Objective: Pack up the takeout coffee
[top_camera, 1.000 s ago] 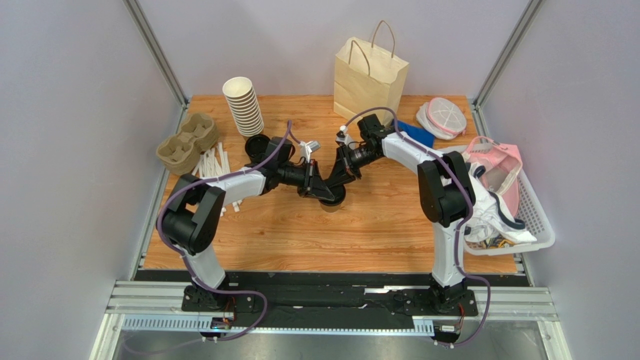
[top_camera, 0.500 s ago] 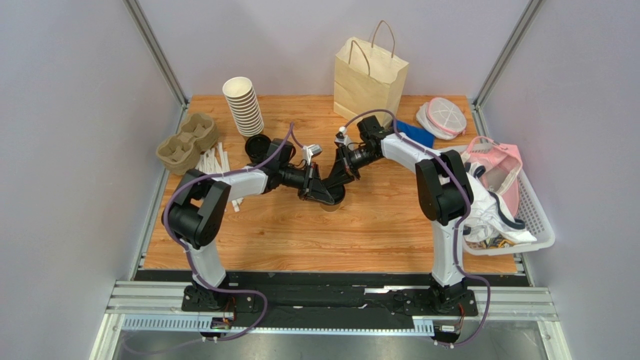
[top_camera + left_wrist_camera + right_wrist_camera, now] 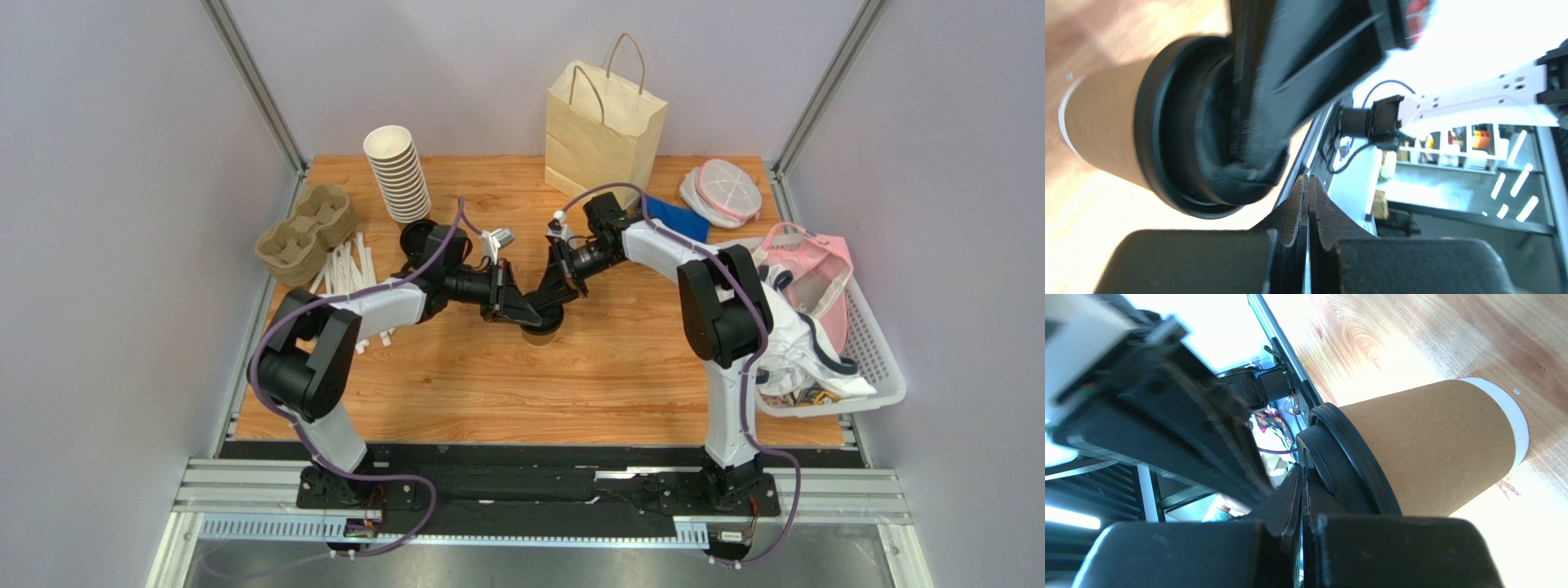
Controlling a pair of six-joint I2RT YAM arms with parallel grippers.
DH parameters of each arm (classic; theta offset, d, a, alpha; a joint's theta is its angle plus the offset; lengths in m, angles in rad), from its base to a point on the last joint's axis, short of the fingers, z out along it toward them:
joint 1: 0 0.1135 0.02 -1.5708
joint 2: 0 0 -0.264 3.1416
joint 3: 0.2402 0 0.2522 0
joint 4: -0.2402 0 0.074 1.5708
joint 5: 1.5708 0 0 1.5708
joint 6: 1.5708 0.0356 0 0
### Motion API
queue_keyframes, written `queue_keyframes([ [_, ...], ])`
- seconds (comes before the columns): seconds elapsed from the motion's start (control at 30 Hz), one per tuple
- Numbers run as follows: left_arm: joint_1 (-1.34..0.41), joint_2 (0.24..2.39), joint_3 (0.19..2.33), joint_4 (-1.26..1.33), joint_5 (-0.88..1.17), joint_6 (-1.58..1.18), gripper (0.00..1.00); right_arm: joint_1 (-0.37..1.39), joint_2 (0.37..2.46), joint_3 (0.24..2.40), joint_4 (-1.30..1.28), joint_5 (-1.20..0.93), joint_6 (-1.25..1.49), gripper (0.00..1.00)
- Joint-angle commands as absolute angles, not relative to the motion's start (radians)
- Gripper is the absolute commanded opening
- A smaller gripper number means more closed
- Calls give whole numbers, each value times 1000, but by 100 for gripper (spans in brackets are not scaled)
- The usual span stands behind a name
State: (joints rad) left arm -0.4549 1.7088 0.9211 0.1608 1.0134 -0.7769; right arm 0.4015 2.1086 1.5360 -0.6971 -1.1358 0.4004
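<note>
**Fingers of both arms clenched and empty at the coffee's lid**

Left fingers (image 3: 1298, 208) are seen pressed flat against each other in the left wrist view, with nothing caught between them. Right fingers (image 3: 1293, 496) are likewise clamped together on nothing in the right wrist view. Both pairs are brought together at the middle of the top view, where they are angled down from either side.

Just beyond the tips, the takeout coffee (image 3: 541, 328) is found: a brown kraft cup with a white base ring, stood upright on the counter (image 3: 613, 368) near the centre of the frame. It is capped by its black lid (image 3: 1346, 453). In the right wrist view the right tips are set against the lid's rim. In the left wrist view a blurred black part of the other arm is laid across the lid's top. Whether the left tips touch the lid cannot be told.

Farther out, at the top centre of the top view, a paper bag (image 3: 605, 116) with handles is stood upright. A stack of white-rimmed cups (image 3: 396, 172) is placed at the upper left, with a pulp cup carrier (image 3: 304, 230) and scattered white sticks (image 3: 350, 263) to its left. A white basket (image 3: 877, 355) with pink contents is kept at the right edge.
</note>
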Motion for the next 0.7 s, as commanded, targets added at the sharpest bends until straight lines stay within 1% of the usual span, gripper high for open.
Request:
queue_keyframes([
  [0.0, -459, 1638, 933, 232, 957, -810, 0, 405, 2117, 1506, -687, -1020, 380, 0],
  [0.2, -477, 1701, 976, 173, 926, -778, 0, 405, 2123, 1508, -686, -1014, 379, 0],
  [0.67, -466, 1828, 953, 83, 868, -698, 0, 405, 2154, 1496, -686, -996, 371, 0],
])
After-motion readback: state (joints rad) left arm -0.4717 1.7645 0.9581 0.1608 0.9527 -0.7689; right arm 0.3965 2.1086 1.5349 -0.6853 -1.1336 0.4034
